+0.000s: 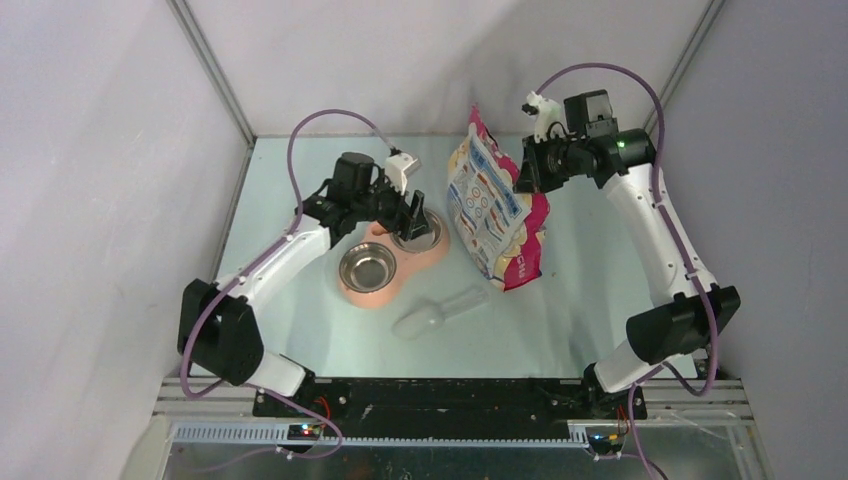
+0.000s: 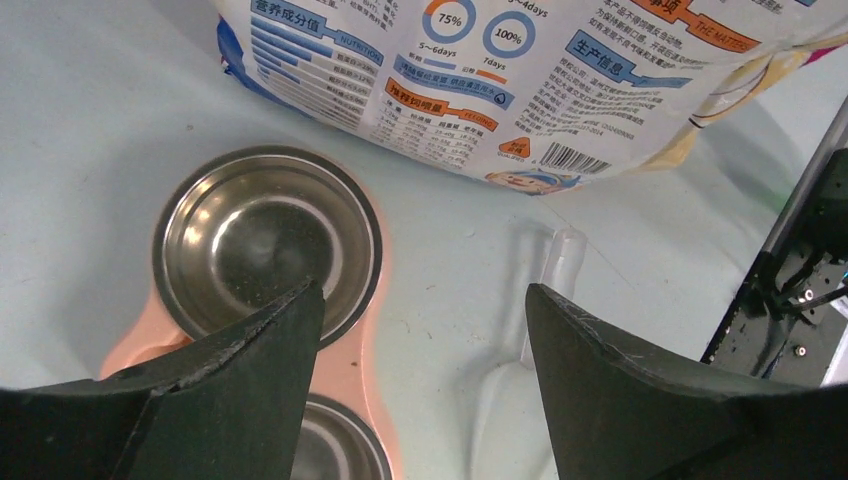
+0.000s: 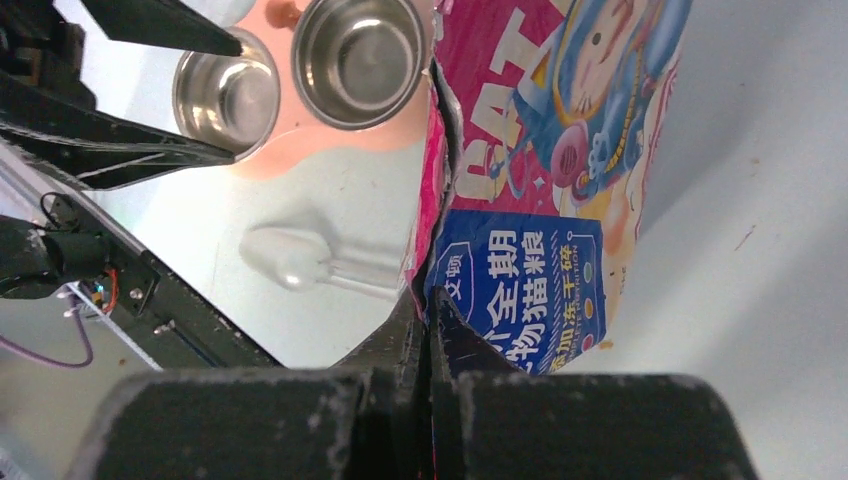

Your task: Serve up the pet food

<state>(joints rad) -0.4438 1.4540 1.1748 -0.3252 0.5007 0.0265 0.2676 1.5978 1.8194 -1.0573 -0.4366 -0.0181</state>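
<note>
No pet food shows in any view; both steel bowls of the pink feeder look empty. The printed cat food bag stands tilted to the right of the feeder. My right gripper is shut on the bag's upper side edge. My left gripper hovers open over the feeder's far bowl, with nothing between its fingers.
A translucent plastic scoop lies on the table in front of the feeder and bag. Grey walls close in the table on the left, back and right. The arm bases stand at the near edge.
</note>
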